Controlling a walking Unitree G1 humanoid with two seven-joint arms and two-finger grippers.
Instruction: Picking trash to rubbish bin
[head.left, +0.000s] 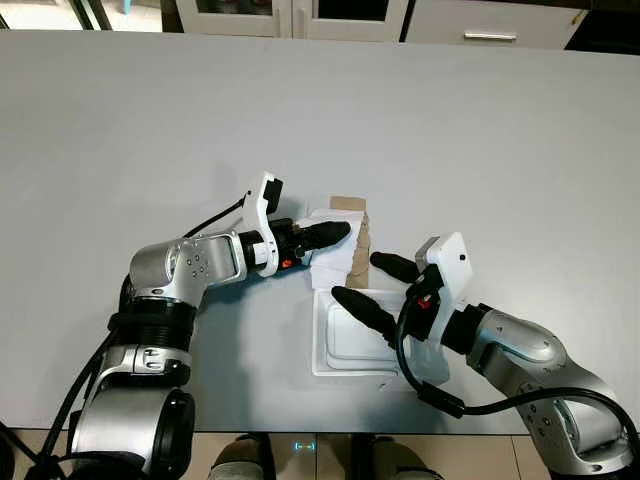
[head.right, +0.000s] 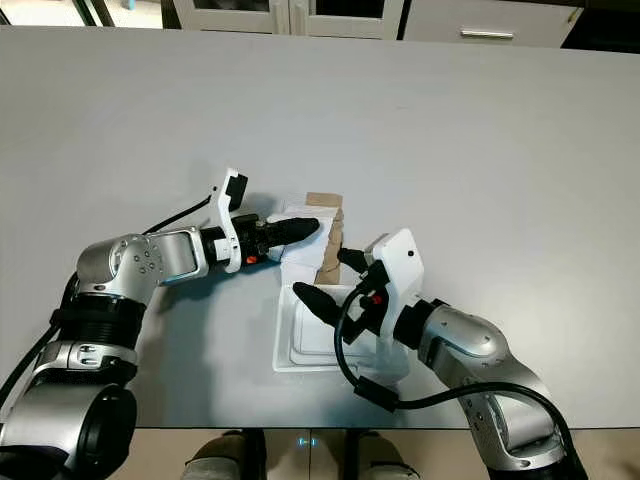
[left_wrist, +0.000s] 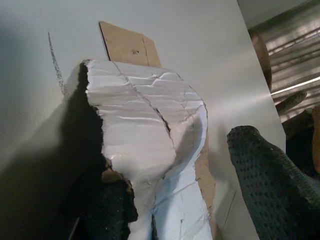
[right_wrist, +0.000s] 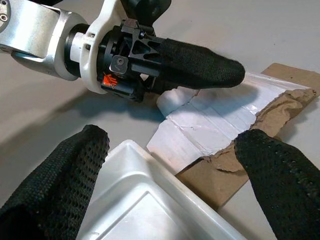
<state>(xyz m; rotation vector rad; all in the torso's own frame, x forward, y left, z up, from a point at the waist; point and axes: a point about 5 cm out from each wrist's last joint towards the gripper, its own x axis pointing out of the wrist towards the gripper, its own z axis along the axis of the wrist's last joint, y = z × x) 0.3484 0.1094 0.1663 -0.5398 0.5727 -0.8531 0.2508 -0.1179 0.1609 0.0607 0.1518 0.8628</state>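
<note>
A torn piece of white-faced cardboard (head.left: 340, 245) lies on the grey table (head.left: 450, 140), towards its near edge and roughly midway along it. Touching the cardboard's near side is a white plastic tray (head.left: 335, 345), which reaches almost to the near edge. The left end effector (head.left: 322, 240) is open around the cardboard's white layer, one finger (right_wrist: 200, 65) lying across its top. The right end effector (head.left: 378, 285) hovers with its fingers spread apart, one over the tray and one over the cardboard's torn brown edge. The far half of the table and both sides lie open.
</note>
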